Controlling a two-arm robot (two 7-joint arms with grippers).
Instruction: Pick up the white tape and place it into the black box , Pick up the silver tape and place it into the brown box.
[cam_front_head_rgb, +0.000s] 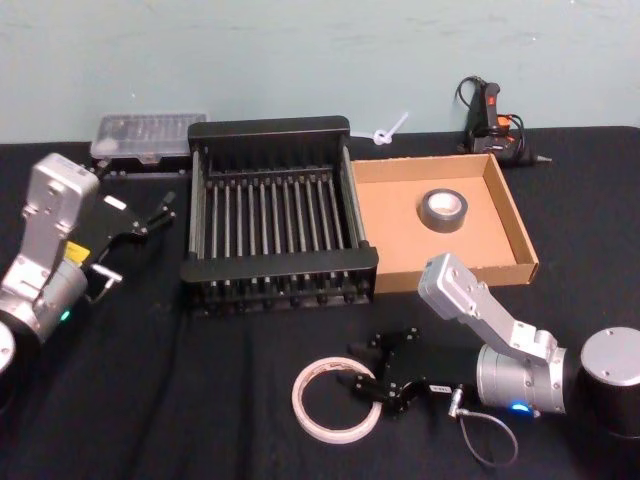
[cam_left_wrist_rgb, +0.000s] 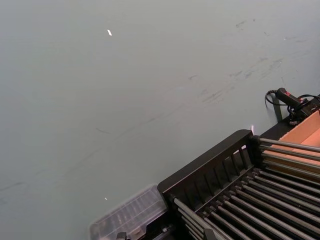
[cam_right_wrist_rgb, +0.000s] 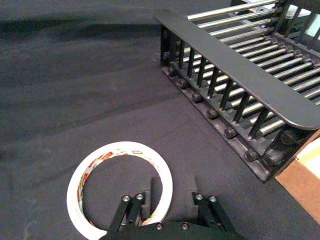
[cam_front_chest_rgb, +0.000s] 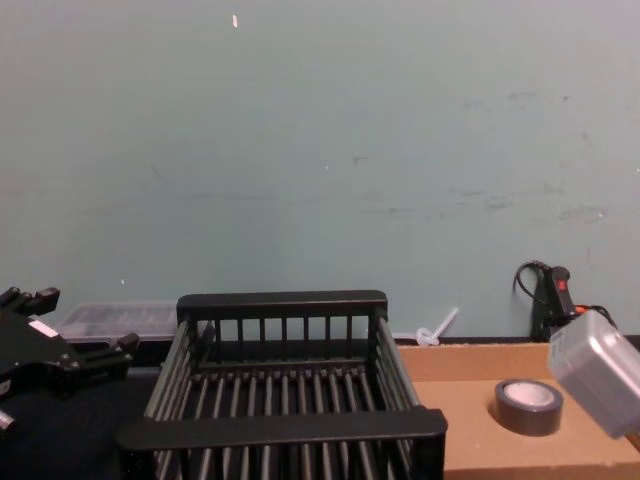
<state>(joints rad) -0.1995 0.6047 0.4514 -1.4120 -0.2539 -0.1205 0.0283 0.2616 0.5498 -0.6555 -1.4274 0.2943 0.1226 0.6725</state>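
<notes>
The white tape (cam_right_wrist_rgb: 120, 187) carries red printed markings, too small to read

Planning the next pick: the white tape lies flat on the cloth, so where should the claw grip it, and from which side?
Grip the band of the white tape on its right-hand arc, coming in low from the right. The roll lies flat with an open centre, so one finger can go inside the ring and one outside. The right claw is already open there, one finger over the hole, straddling that arc.
</notes>
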